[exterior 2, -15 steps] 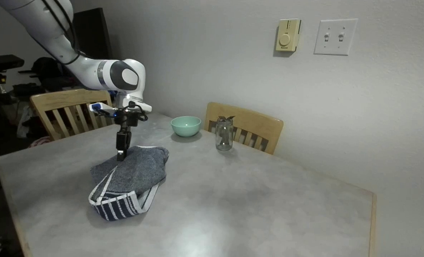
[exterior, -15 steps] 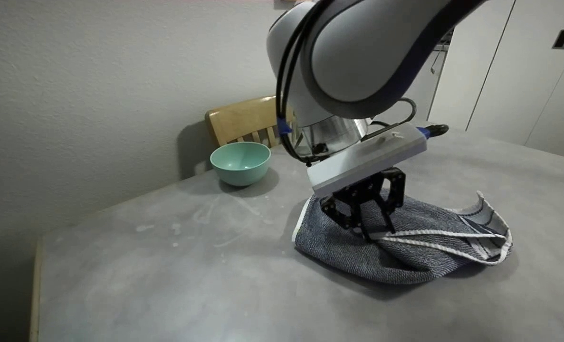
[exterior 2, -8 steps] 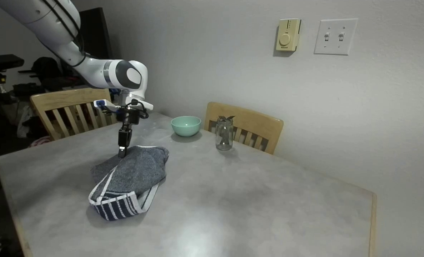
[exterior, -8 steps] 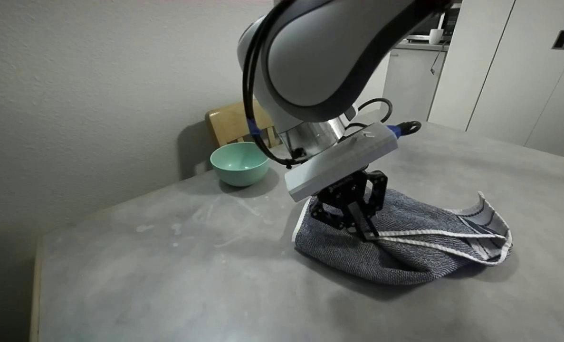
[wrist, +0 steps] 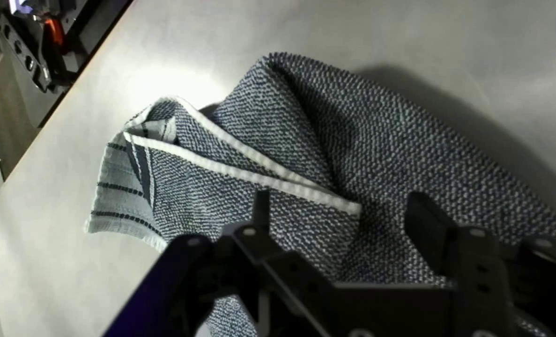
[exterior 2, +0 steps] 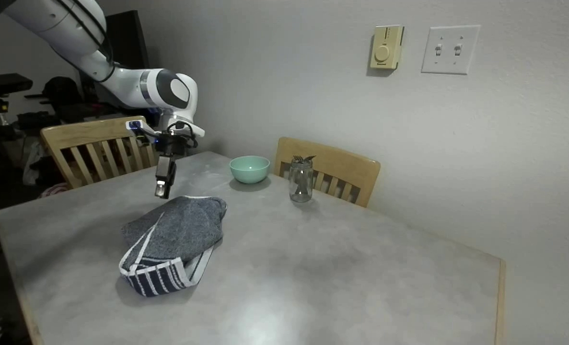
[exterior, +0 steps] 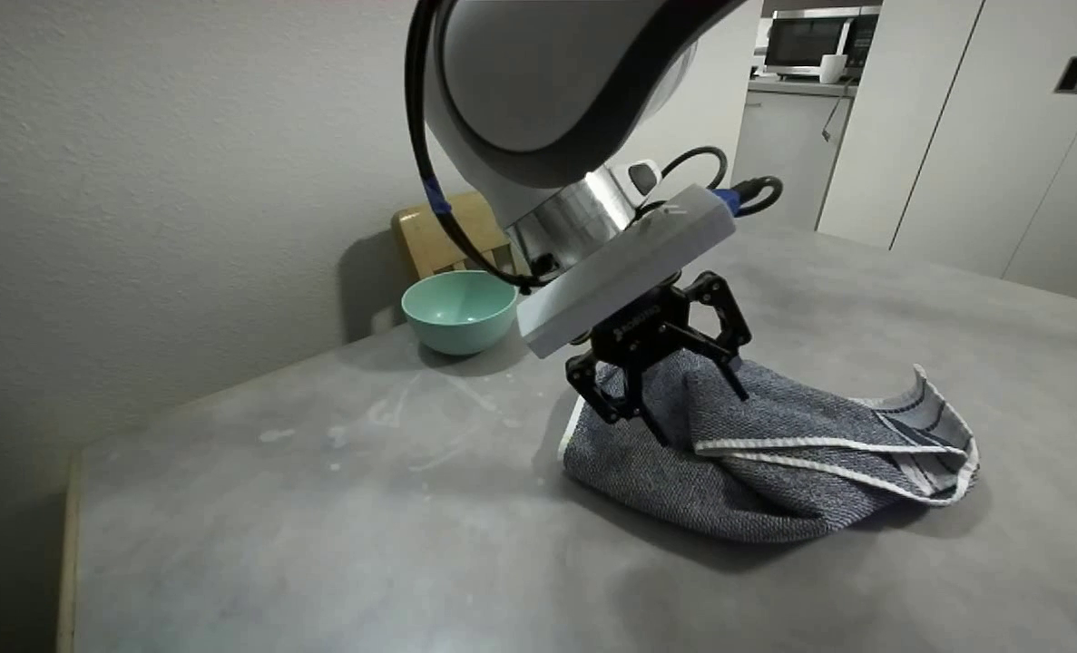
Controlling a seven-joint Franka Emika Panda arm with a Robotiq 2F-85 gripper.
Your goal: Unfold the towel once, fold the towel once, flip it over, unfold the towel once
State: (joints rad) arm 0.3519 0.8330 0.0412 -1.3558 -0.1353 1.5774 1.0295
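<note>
Wrist view: the nubbly bluish towel, white-edged, lies creased beneath the tool, its jaws apart.

From my end I'm reading the towel as rough, matt cloth, the desk as smooth, faintly glossy; by its far edge, the bowl is looking glossy, the jar clear glass, the chair smooth wood.

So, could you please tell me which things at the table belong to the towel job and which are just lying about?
For the job:
towel
gripper

Just lying about:
teal bowl
glass jar
cutlery in the jar
two wooden chairs
</note>
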